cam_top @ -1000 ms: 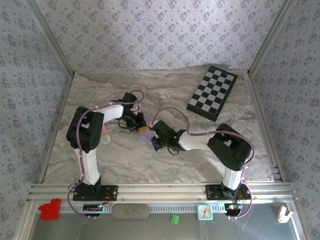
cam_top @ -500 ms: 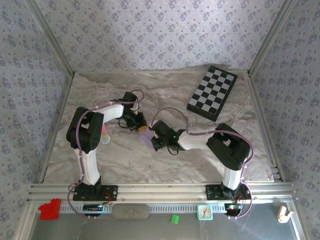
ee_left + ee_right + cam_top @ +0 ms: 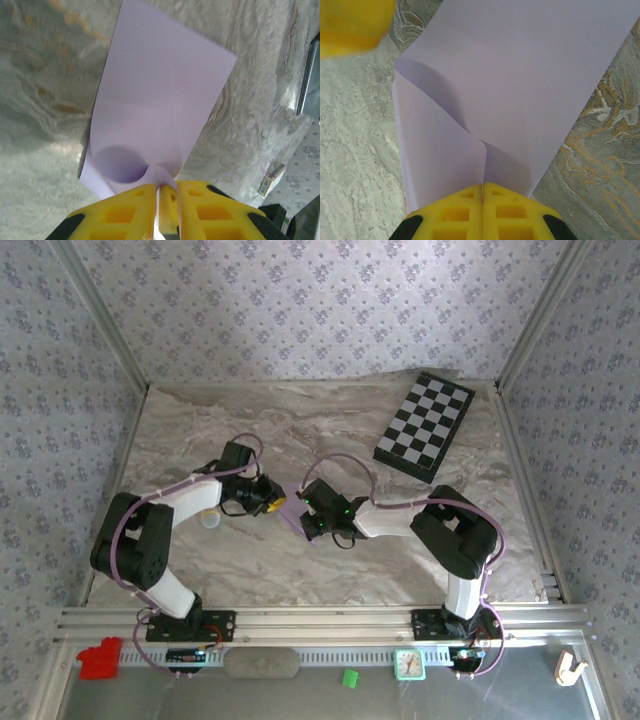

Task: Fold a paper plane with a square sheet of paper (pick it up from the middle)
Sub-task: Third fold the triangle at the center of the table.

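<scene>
Top external view puts the left gripper [image 3: 271, 502] part open at one edge of the square sheet of paper [image 3: 160, 100], which bows near the middle of the marble table [image 3: 250, 565], the right gripper [image 3: 302, 525] clamped on the opposite edge, chequered board [image 3: 424, 426] well apart at far right.

**Lilac sheet curled, pinched at one edge**

From above we see the sheet [image 3: 296, 518] just toward 9 o'clock of centre, plain pale lilac and lying on the table. In the left wrist view the sheet [image 3: 155, 100] stretches toward 12, and its edge at 6 is rolled into a loop and nipped by the right gripper. In the right wrist view one flap curls over at 9, and the right gripper [image 3: 483, 189] clamps the sheet [image 3: 520, 75] at 6.
</scene>
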